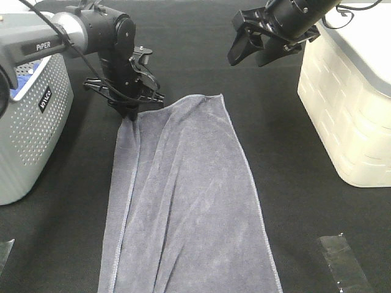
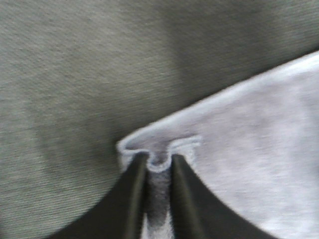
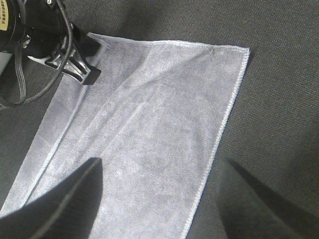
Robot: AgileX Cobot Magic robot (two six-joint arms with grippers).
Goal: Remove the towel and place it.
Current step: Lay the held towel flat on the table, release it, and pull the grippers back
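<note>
**Item: towel** (image 1: 183,201). Slate grey-blue terry cloth with stitched hems. It lay lengthwise on the black bench (image 1: 305,201), between a grey perforated basket (image 1: 30,134) and a white basket (image 1: 348,110). Its near end ran out of the overhead view. Long, shallow creases ran along its length.

**Left end effector** (image 1: 131,113). Pressed together on the towel's far corner on the grey basket's side. The wrist view showed the hem bunched up between the two fingers.

**Right end effector** (image 1: 253,52). Spread wide, holding nothing, raised above the bench. It hung beyond the towel's other far corner (image 1: 220,96) and was apart from the cloth.

**Other items.** Something bright blue showed inside the grey basket (image 1: 21,82). A strip of clear tape (image 1: 342,262) was stuck to the bench near the white basket.

**Handling (judged).**
- Soft, limp and light, with no stiffness of its own.
- Held by one corner it would likely hang in a long drape and drag on the bench.
- The terry pile should grip well, so slipping seemed unlikely.
- The doubled hem at a corner looked the firmest place to pinch.
- The free far corner appeared the sensible second hold, as two corners would keep the far edge spread.
- The long tail might catch on a basket rim.
</note>
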